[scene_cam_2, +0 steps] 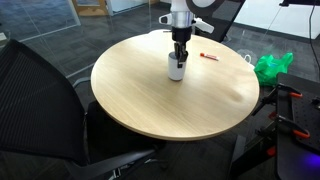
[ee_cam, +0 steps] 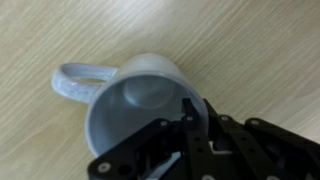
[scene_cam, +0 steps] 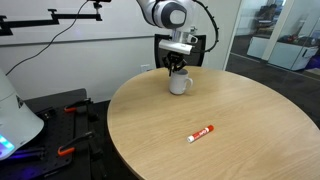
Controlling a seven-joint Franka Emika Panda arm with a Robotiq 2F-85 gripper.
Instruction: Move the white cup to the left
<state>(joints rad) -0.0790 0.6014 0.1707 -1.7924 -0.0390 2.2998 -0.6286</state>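
Wrist view: the gripper [ee_cam: 196, 118] linkage covers the lower right rim of the white cup [ee_cam: 140, 100], and the frame's bottom edge cuts off the gripper body. The fingers [ee_cam: 186, 112] are drawn close together astride that rim, one inside the wall and one outside. We log them as pinched on the cup wall, though the contact itself is hidden. Only this view shows the cup's bare interior; its loop handle [ee_cam: 78, 82] is on the side away from the fingers.

In both exterior views the cup is held upright just above the round wooden table [scene_cam: 240, 120], directly under the gripper. A red-and-white marker [scene_cam: 201, 133] lies well apart from it, its print too small to read. An exterior view adds a green bag [scene_cam_2: 272, 67] off the table and a black chair [scene_cam_2: 40, 100], partly cut off.
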